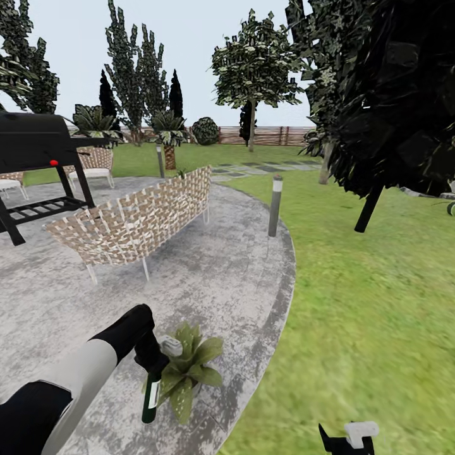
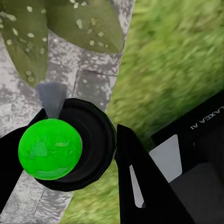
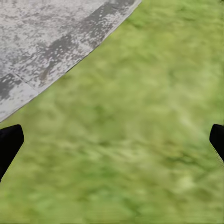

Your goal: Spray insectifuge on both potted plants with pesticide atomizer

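Head view: you look out over a round grey stone patio and a green lawn under a pale sky.
Left gripper: your left gripper, low in the frame left of centre, is clamped on the pesticide atomizer, whose dark green stem hangs down from the fingers.
Left wrist view: the atomizer's round bright green end sits in a black collar between the dark fingers.
Potted plant: one potted plant, a speckled green rosette, sits on the patio near its edge, just beside the atomizer at the lower centre of the frame. Its pot is hidden under the leaves.
Second plant: I cannot pick it out from here.
Right gripper: your right gripper, at the bottom edge right of centre, hangs over grass with its fingertips wide apart and nothing between them.
Risk, aim: the stem seems to point down beside the rosette, so spray may land on stone and leave leaves uncovered.
Risk, contact: the tool is so near the leaves that a low move could knock the plant over.
Surface: flat mottled stone, then soft grass to the right.
Room: a woven sofa, a black grill at the left, a short lamp post, trees and a brown slatted fence far back.
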